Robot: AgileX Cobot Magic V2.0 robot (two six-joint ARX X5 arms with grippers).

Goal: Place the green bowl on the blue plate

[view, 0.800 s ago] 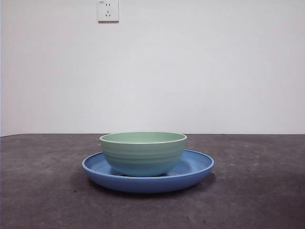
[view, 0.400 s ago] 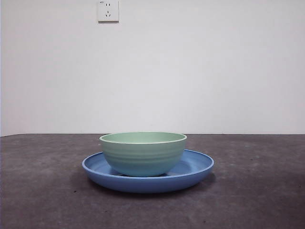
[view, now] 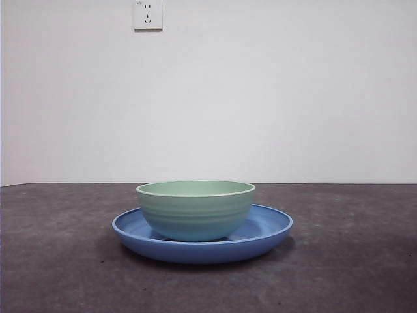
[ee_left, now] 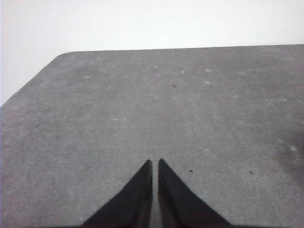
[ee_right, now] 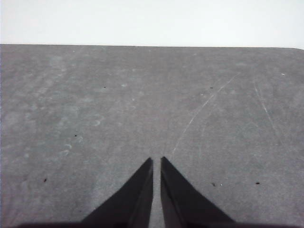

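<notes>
The green bowl [view: 195,208] stands upright inside the blue plate [view: 270,229] in the middle of the dark table in the front view. No arm shows in the front view. My left gripper [ee_left: 155,164] is shut and empty over bare table; neither bowl nor plate shows in its wrist view. My right gripper [ee_right: 156,161] is shut and empty over bare table, and its wrist view shows neither dish.
A white wall with a power socket [view: 148,14] stands behind the table. The grey table [view: 352,261] spreads to both sides of the plate. The left wrist view shows a rounded table corner [ee_left: 61,56].
</notes>
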